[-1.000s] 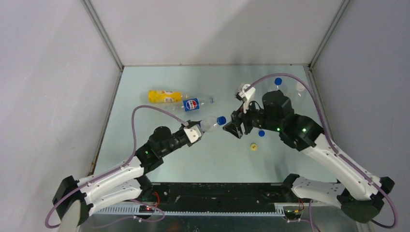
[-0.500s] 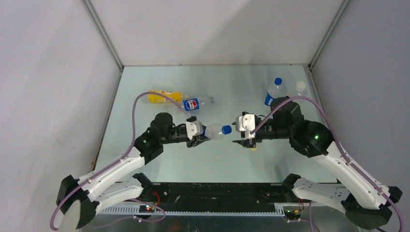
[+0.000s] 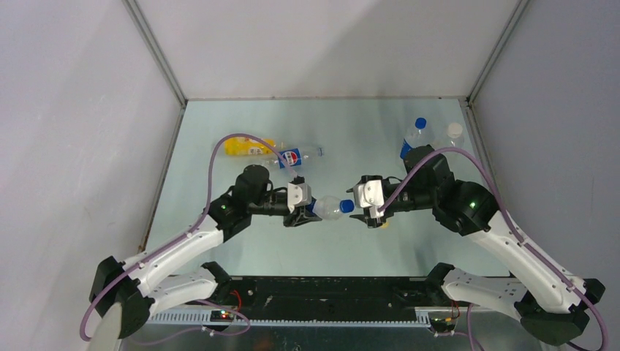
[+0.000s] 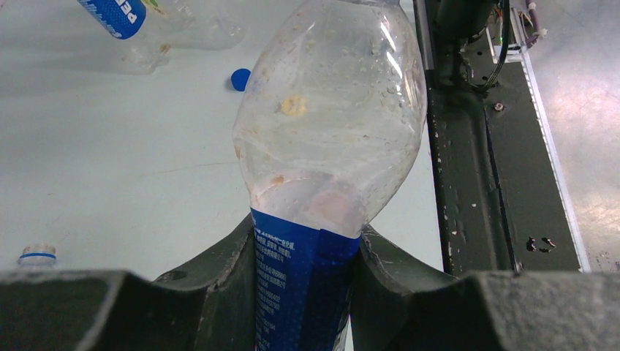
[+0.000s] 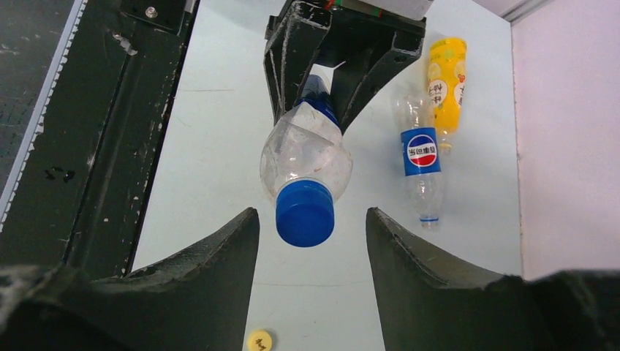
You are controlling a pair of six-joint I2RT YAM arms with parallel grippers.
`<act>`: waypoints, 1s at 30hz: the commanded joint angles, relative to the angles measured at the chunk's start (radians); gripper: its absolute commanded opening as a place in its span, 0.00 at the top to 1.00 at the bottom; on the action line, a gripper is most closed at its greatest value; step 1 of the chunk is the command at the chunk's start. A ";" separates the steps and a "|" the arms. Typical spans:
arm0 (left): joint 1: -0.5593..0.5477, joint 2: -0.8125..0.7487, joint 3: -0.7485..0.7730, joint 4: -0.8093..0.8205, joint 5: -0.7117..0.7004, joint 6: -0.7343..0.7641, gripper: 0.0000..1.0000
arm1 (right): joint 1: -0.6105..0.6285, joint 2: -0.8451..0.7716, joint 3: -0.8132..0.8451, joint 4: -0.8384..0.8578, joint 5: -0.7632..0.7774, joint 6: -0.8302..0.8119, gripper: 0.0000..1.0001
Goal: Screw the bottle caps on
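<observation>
My left gripper is shut on the blue-labelled body of a clear bottle and holds it level above the table, its neck toward the right arm. A blue cap sits on that neck. In the left wrist view the bottle fills the gap of my left gripper. My right gripper faces the cap and is open. In the right wrist view the cap hangs at the mouth of my right gripper, touching neither finger. A yellow cap lies on the table below.
A yellow bottle and an uncapped Pepsi bottle lie at the back left. A capped Pepsi bottle and a clear white-capped bottle stand at the back right. A loose blue cap lies on the table.
My left arm has carried the bottle toward the middle and turned it level. My right gripper has swung round to face the cap and come close to it, still open.
</observation>
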 commanded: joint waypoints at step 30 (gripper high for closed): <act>-0.020 -0.090 -0.031 0.236 -0.150 -0.054 1.00 | 0.027 0.067 -0.001 0.093 0.072 0.424 0.79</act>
